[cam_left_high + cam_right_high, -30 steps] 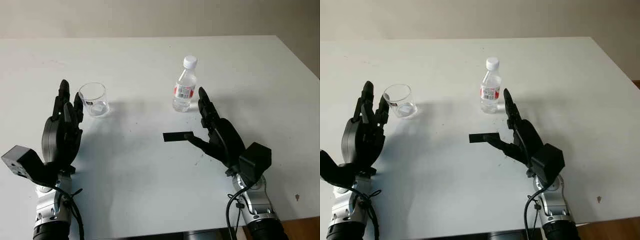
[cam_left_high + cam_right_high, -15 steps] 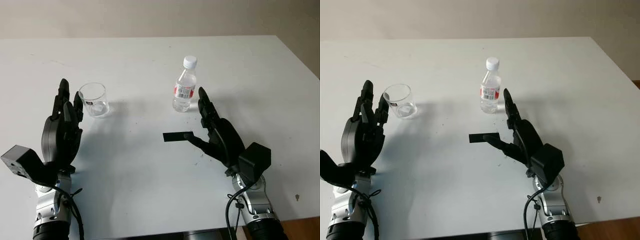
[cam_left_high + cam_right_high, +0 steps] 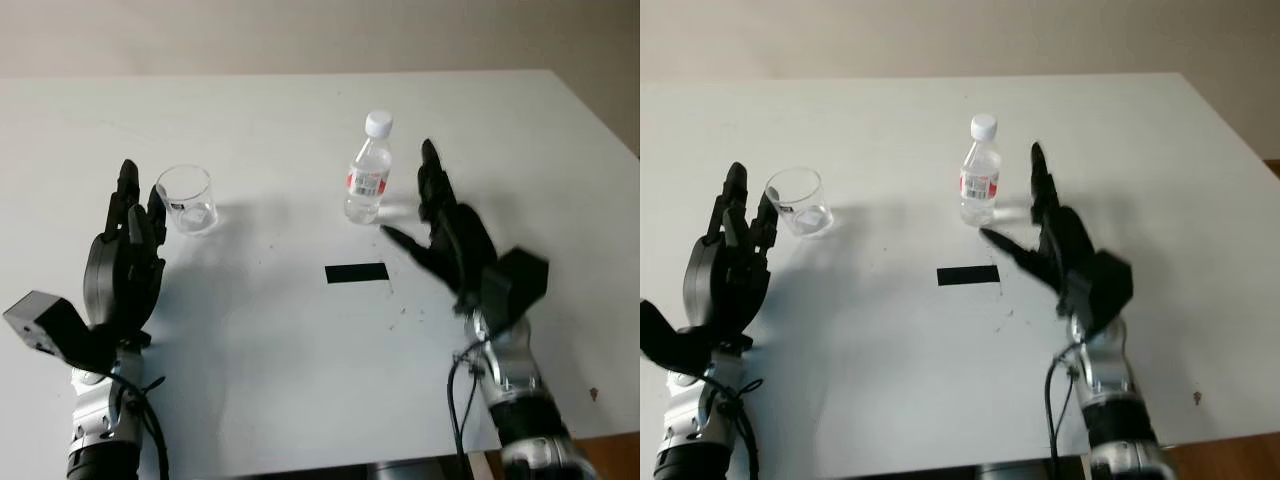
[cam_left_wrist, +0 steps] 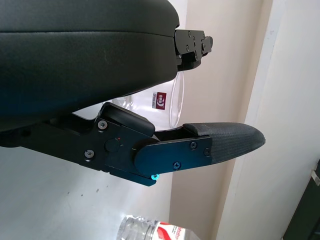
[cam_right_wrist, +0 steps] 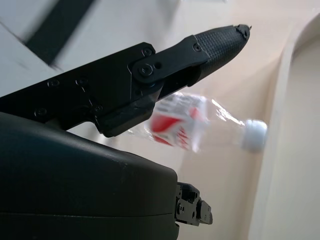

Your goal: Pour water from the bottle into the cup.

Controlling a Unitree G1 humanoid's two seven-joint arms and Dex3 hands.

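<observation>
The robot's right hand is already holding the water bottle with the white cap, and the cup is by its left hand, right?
Not quite. The right hand is open beside the bottle, not holding it; the left eye view shows a gap between them. The cup does stand by the left hand.

A clear bottle (image 3: 980,172) with a white cap and red label stands upright on the white worktop (image 3: 1140,140). The open right hand (image 3: 1055,240) is just beside it. A black strip (image 3: 967,275) lies nearer the robot. The empty cup (image 3: 799,202) stands beside the open left hand (image 3: 725,265).
</observation>
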